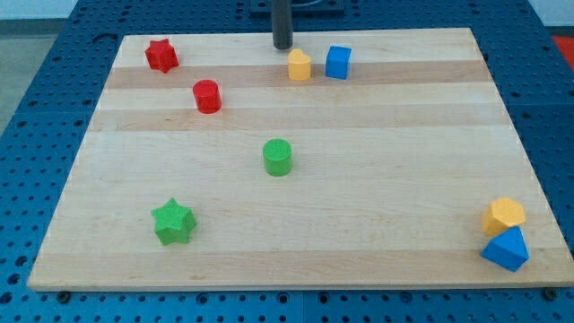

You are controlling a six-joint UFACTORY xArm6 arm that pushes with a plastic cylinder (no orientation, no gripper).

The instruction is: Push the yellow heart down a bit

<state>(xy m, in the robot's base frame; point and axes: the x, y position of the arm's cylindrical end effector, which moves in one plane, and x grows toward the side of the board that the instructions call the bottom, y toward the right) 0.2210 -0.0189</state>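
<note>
Nearest the view's bottom, at the right corner of the wooden desk (359,224), a blue block (505,249) touches a yellow hexagonal block (504,215) just above it. To the left lies a green star (172,222). Nearer the middle stands a green cylinder (277,157). Farther up on the left sits a red cylinder (206,96), then a red star (161,56). Near the top edge, the yellow heart (299,65) sits just beside a blue cube (337,62) on its right. My tip (282,46) rests just above and left of the heart, apart from it. The rod is my gripper.
</note>
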